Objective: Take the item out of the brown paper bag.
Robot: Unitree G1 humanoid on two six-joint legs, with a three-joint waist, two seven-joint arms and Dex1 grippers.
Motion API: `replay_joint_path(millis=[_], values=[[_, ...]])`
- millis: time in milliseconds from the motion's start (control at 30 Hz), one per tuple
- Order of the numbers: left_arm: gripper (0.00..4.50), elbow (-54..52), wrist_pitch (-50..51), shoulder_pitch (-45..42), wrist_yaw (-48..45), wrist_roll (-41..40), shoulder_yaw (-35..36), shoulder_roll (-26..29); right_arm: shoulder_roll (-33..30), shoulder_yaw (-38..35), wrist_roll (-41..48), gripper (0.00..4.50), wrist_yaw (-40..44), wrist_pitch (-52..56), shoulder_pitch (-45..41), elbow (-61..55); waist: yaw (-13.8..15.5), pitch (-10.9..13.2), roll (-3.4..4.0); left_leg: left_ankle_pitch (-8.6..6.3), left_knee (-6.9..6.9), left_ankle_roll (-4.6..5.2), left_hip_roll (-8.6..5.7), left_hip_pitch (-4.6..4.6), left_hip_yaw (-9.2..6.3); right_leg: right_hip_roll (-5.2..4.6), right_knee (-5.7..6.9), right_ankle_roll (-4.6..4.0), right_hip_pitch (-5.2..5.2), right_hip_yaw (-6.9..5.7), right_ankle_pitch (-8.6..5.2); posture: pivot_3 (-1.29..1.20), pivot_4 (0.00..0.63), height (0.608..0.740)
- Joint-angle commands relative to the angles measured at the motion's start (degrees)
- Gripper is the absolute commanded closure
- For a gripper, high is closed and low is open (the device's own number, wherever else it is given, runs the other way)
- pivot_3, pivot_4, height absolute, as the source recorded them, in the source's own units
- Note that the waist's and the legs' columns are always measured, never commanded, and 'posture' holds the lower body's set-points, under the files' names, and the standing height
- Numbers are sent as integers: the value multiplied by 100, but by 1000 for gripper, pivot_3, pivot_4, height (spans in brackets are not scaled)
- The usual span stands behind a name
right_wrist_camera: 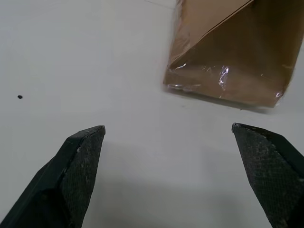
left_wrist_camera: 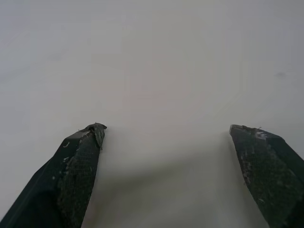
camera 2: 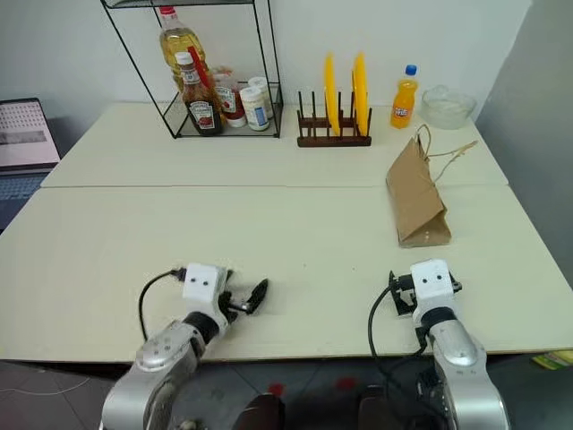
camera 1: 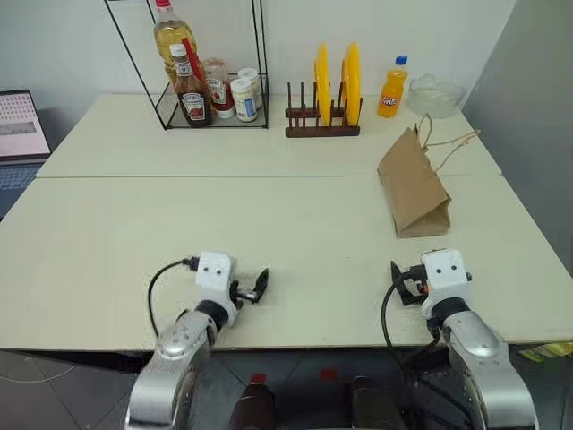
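Head camera, both eyes (one scene). Cream table, two tops joined by a seam across the upper third of the frame.
- Brown paper bag: right of centre, lying on its side, flat base toward the lower edge of the frame, mouth toward the top; tan cord handles trail off to the upper right. The item cannot be seen from outside; the bag looks closed around whatever it holds.
- Left gripper: lower left, over the near table edge, fingers spread, grasping nothing.
- Right gripper: lower right, below the bag's base and apart from it; empty.
- Black wire rack: upper left, holding a ketchup bottle, an oil bottle and small jars.
- Wooden plate stand: upper centre, with two yellow plates upright on edge.
- Orange soda bottle, blue cap: upper right, beside a clear glass bowl.
- Laptop: far left edge.

Left wrist camera. Two black fingers rise from the lower corners, wide apart, bare table surface between them; released, nothing held.

Right wrist camera. Two black fingers stand equally wide apart, nothing between. The bag's folded base sits in the upper right of the frame, glossy tape on its fold, clear of both fingertips.
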Motion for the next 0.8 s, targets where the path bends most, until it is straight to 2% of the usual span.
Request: replay_joint_path(millis=[33,267,433,600,800], values=[[24,-81,238,-637,-928,-500,-79,522,-168,-324,194,0,175,646,-535,-637,-20,6,6,2,-1,-3,0,2,2,0,-1,5,0,1,3,0,150,740],[24,489,763,-2613,-2831,-1739,117,1722,-322,-837,648,0,397,2185,-1957,-1181,-19,32,12,4,-3,-5,0,-10,-16,6,3,17,-8,-8,5,0,150,740],[24,964,894,-3694,-3850,-2316,137,2244,-925,-1434,1003,0,731,2935,-3185,-523,-23,77,9,5,-5,-7,0,-11,-16,6,0,20,-9,-9,4,0,150,740],[24,1377,786,-4358,-4323,-2368,-19,2402,-1632,-1505,1333,0,1130,3181,-3686,413,-23,92,4,5,-12,-6,0,-16,-16,6,-2,19,-12,-9,3,0,150,740],[24,1876,168,-4759,-4674,-1929,-260,2456,-2148,-1175,1676,0,1596,3141,-4525,1922,-45,126,6,10,-15,-15,0,-32,0,6,5,20,-39,2,2,0,150,740]])
